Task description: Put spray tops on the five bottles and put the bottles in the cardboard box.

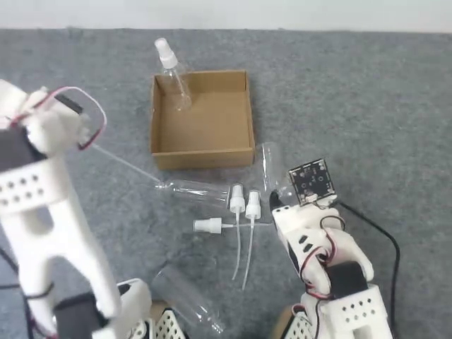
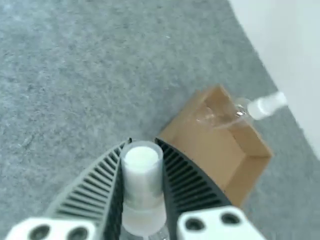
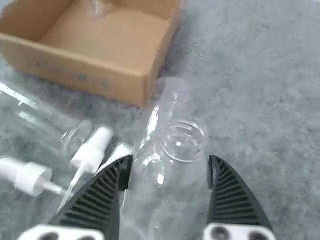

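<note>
Left wrist view: left gripper point(image 2: 142, 149) clenched on spray top point(image 2: 142, 167). Right gripper point(image 3: 170, 161) clamped on bottle point(image 3: 182, 136), held off the table.

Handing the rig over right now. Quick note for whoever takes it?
Left gripper: jaws shut on a spray top, held up left of the box; its tube slants down toward a lying bottle in front of the box.
Right gripper: jaws shut on the body of a bare bottle by the box's front right corner.
Done: one capped bottle leaning in the box.
Left: three loose tops on the table, a third bottle near the arm bases. Cap them, then box them.
</note>
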